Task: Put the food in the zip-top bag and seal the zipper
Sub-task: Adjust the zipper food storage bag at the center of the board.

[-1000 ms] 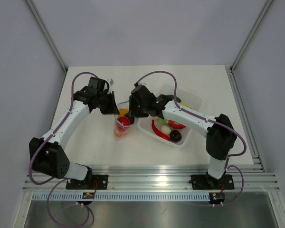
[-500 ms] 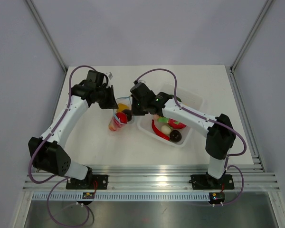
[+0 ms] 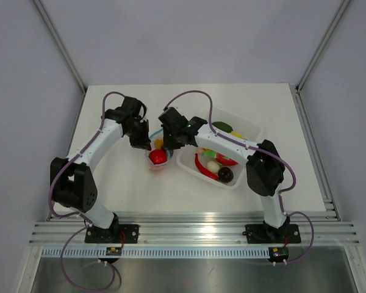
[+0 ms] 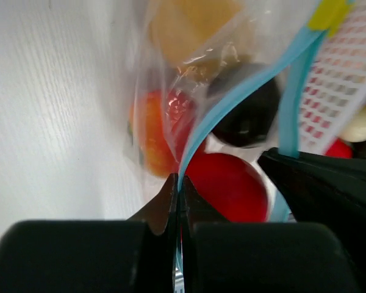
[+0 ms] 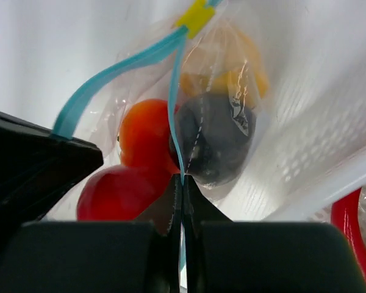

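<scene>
No legible writing in any view
No text, brand, number or sign can be read on the zip-top bag (image 3: pixel 157 154), on its zipper (image 5: pixel 119 64), or on the white tray (image 3: pixel 249 131).

food (image 3: pixel 159 156) in zip-top bag (image 3: pixel 156 166), left of tray (image 3: pixel 251 127)

From the top: fixed high over the near edge of the worktop (image 3: pixel 171 189), looking down, far from the zip-top bag (image 3: pixel 157 155) at mid-surface. From the left wrist: hard against the bag, sighting past the left pincer (image 4: pixel 178 186) along the zipper (image 4: pixel 232 104). From the right wrist: equally close, facing the bag's other side past the right pincer (image 5: pixel 182 183). Shared by all three: the bag; by both wrist views, the opposite pincer too.
</scene>
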### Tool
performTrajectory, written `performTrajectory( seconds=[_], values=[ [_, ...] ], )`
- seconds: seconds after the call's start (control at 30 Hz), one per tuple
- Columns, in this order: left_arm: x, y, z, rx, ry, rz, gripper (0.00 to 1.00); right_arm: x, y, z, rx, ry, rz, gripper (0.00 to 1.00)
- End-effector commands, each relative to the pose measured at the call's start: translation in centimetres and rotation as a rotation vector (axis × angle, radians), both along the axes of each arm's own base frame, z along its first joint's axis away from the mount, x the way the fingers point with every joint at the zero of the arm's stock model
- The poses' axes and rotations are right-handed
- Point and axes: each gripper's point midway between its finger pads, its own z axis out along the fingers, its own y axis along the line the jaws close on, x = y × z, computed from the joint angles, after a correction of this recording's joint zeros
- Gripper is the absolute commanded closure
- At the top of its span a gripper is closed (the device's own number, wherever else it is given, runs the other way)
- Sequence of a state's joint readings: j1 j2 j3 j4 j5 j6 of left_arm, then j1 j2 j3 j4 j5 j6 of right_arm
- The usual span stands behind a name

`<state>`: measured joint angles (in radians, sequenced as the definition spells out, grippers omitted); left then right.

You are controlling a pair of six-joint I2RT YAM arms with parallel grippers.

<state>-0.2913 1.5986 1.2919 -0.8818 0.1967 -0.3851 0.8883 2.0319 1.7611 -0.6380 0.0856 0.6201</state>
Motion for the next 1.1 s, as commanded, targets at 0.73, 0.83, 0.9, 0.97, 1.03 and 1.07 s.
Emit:
performTrajectory(
  seconds=[0.73, 0.83, 0.9, 0.97, 1.03, 1.07],
  values=[
    [1.6, -0.6, 10.1, -0.072, -0.288, -0.005, 1.0, -0.2, 0.7, 7.4, 0.182, -0.08, 0.019, 1.0],
    [0.9, -0.5, 14.5, -0.104, -0.377, -0.009, 1.0, -0.5, 0.3, 11.3, 0.248, -0.134, 0.017, 1.0],
    [0.4, -0.7, 14.7, -0.118, -0.367, -0.023, 1.0, -0.8, 0.3, 13.0, 0.28, -0.155, 0.02, 1.0],
    [0.2, -0.8, 13.5, -0.116, -0.344, -0.024, 1.0, -0.7, 0.5, 13.2, 0.295, -0.156, 0.023, 1.0],
    [0.5, -0.7, 12.0, -0.102, -0.321, -0.02, 1.0, -0.7, 0.8, 12.7, 0.291, -0.146, 0.028, 1.0],
    [0.3, -0.7, 10.5, -0.09, -0.286, -0.019, 1.0, -0.4, 1.1, 11.4, 0.27, -0.127, 0.027, 1.0]
  ],
)
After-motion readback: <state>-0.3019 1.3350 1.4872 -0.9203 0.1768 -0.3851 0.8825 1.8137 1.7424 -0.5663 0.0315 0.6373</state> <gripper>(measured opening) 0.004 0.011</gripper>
